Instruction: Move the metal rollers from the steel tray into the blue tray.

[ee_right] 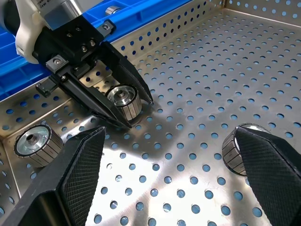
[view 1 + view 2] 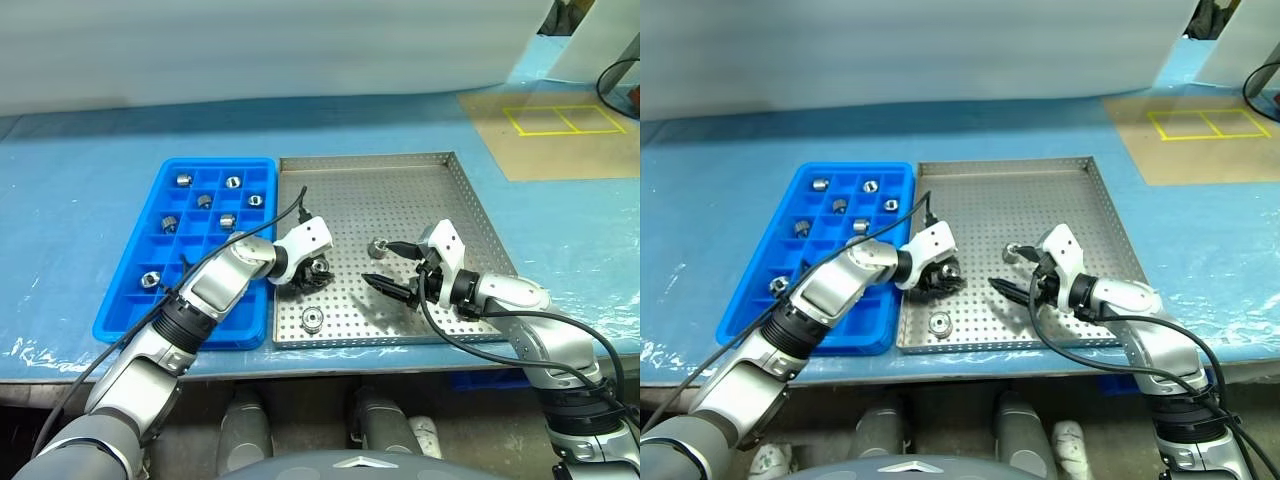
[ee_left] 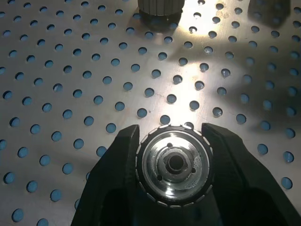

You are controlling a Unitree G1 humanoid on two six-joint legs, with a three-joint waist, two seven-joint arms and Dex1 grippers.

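Note:
The steel tray (image 2: 400, 195) lies in the middle, with the blue tray (image 2: 118, 305) touching its left side. My left gripper (image 2: 315, 272) is down in the steel tray near its left edge, shut on a metal roller (image 3: 174, 165) that rests on the perforated floor; the same roller (image 1: 123, 100) shows between its black fingers (image 1: 94, 101). My right gripper (image 2: 380, 262) hovers open over the tray's right half, beside a second roller (image 2: 378, 243). A third roller (image 2: 313, 319) lies near the tray's front rim. Several rollers (image 2: 233, 182) sit in the blue tray's cells.
Both trays rest on a blue-covered table (image 2: 80, 200). A tan mat with yellow tape squares (image 2: 560, 120) lies at the back right. White sheeting (image 2: 250, 50) closes off the rear. A black cable (image 2: 285, 215) loops over my left forearm.

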